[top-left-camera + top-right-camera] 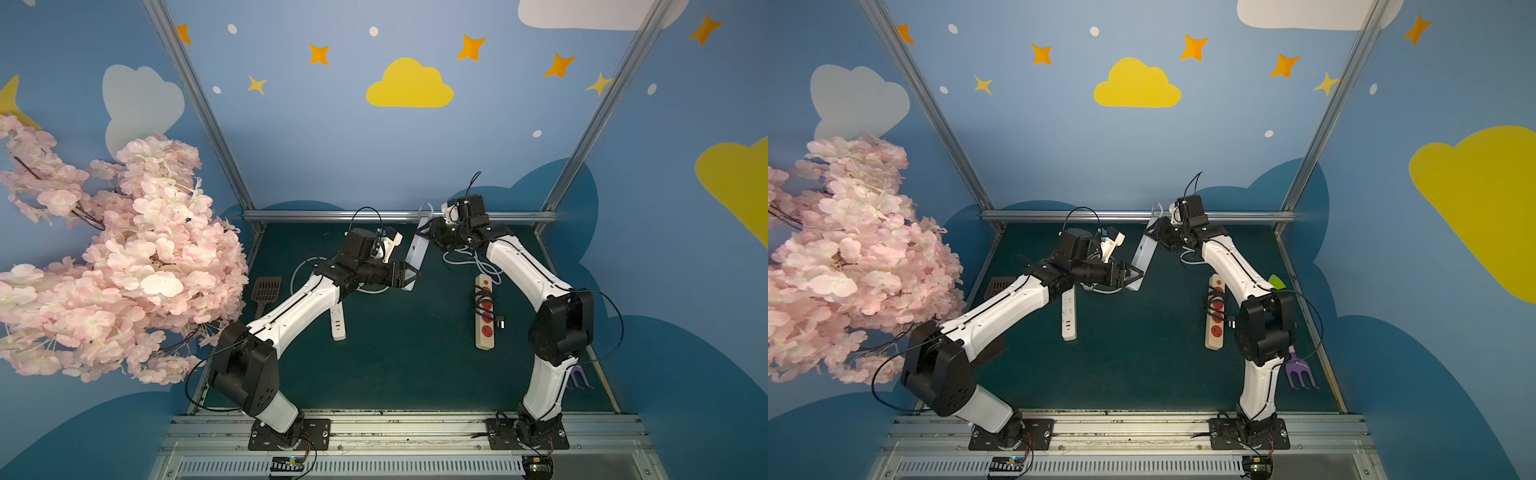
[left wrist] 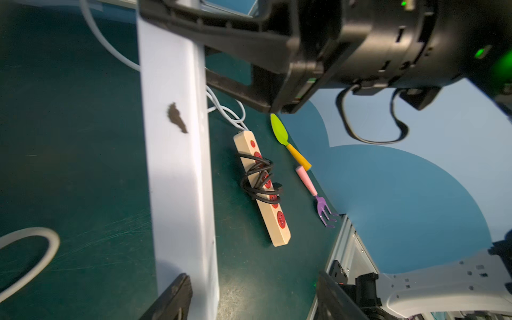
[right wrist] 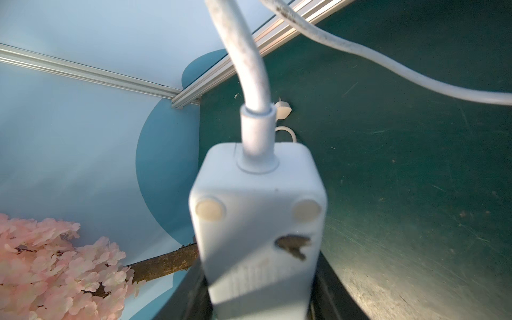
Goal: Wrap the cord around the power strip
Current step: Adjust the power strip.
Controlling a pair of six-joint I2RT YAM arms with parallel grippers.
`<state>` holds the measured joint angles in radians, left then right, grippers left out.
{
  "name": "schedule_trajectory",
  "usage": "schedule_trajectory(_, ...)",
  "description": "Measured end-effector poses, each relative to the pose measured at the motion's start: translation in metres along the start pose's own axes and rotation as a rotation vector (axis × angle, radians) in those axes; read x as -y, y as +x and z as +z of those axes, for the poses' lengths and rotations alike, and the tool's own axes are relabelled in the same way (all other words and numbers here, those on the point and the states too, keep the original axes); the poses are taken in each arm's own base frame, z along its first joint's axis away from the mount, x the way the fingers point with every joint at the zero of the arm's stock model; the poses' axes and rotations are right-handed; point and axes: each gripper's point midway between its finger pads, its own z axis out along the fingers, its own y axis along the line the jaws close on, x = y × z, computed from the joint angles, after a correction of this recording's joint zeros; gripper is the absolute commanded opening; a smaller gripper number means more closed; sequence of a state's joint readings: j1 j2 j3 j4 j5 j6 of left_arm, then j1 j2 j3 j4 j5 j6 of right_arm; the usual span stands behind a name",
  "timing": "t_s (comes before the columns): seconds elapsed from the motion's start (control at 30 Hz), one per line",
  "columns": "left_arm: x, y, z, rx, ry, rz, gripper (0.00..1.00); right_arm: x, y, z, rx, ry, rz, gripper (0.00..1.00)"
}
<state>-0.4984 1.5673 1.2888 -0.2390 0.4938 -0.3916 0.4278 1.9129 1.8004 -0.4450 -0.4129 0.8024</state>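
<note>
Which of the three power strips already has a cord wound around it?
The beige power strip with red sockets: a black cord loops around its middle. The lifted white strip and the lying white strip show no wraps.

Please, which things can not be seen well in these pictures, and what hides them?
White power strip held up: socket face turned away in every view.
Its cord: runs off the right wrist view's edge; right arm covers part in top views.
Second white strip, lying flat: far end under left arm, both top views.
Left gripper: all but the fingertips cut off by the left wrist view's edge.
</note>
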Motion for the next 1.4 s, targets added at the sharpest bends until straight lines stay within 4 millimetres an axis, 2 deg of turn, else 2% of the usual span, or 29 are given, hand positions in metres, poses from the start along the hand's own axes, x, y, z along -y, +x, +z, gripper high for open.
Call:
schedule_trajectory(0.13,-0.012,0.004,-0.012,-0.012,-0.07,0.016,0.76,-0.018,0.003,-0.006,0.007,-0.02,-0.013,0.03)
schedule_trajectory(0.23,-0.014,0.008,-0.012,-0.03,-0.084,0.019,0.75,-0.033,0.004,-0.009,0.014,-0.049,-0.022,0.03)
schedule_trajectory(0.33,-0.017,0.012,-0.007,-0.049,-0.087,0.015,0.69,-0.044,0.006,-0.011,0.013,-0.07,-0.026,0.03)
schedule_trajectory(0.43,-0.022,0.015,-0.001,-0.062,-0.086,0.006,0.54,-0.051,0.007,-0.013,0.008,-0.087,-0.022,0.05)
schedule_trajectory(0.5,-0.02,0.012,0.001,-0.052,-0.074,0.007,0.34,-0.054,0.009,-0.013,0.001,-0.095,-0.02,0.07)
schedule_trajectory(0.6,-0.018,0.003,-0.001,-0.027,-0.075,0.011,0.17,-0.056,0.008,-0.015,0.004,-0.103,-0.026,0.11)
schedule_trajectory(0.67,-0.019,0.0,-0.002,-0.017,-0.075,0.031,0.09,-0.059,0.006,-0.019,0.014,-0.11,-0.035,0.18)
schedule_trajectory(0.7,-0.018,-0.002,-0.003,-0.013,-0.074,0.037,0.05,-0.06,0.005,-0.022,0.019,-0.114,-0.043,0.26)
schedule_trajectory(0.73,-0.016,-0.005,-0.004,-0.007,-0.071,0.046,0.03,-0.062,0.002,-0.026,0.026,-0.119,-0.052,0.42)
schedule_trajectory(0.8,-0.012,-0.011,-0.006,0.008,-0.062,0.071,0.03,-0.065,-0.004,-0.036,0.039,-0.138,-0.071,0.64)
schedule_trajectory(0.87,-0.006,-0.022,-0.012,0.032,-0.043,0.075,0.03,-0.074,-0.01,-0.051,0.041,-0.193,-0.13,0.71)
schedule_trajectory(0.93,-0.004,-0.04,-0.024,0.075,-0.043,0.086,0.03,-0.076,-0.024,-0.073,0.078,-0.224,-0.178,0.74)
schedule_trajectory(1.03,0.0,-0.081,-0.056,0.189,-0.065,0.118,0.03,-0.064,-0.059,-0.121,0.205,-0.221,-0.25,0.77)
schedule_trajectory(1.1,0.01,-0.108,-0.084,0.277,-0.074,0.155,0.03,-0.045,-0.077,-0.15,0.303,-0.161,-0.31,0.79)
schedule_trajectory(1.17,0.026,-0.129,-0.107,0.344,-0.064,0.196,0.03,-0.03,-0.083,-0.164,0.364,-0.091,-0.374,0.8)
schedule_trajectory(1.27,0.059,-0.142,-0.125,0.387,0.015,0.256,0.03,-0.011,-0.075,-0.151,0.375,-0.007,-0.493,0.8)
schedule_trajectory(1.4,0.081,-0.135,-0.122,0.353,0.108,0.286,0.04,0.022,-0.051,-0.105,0.318,0.067,-0.637,0.81)
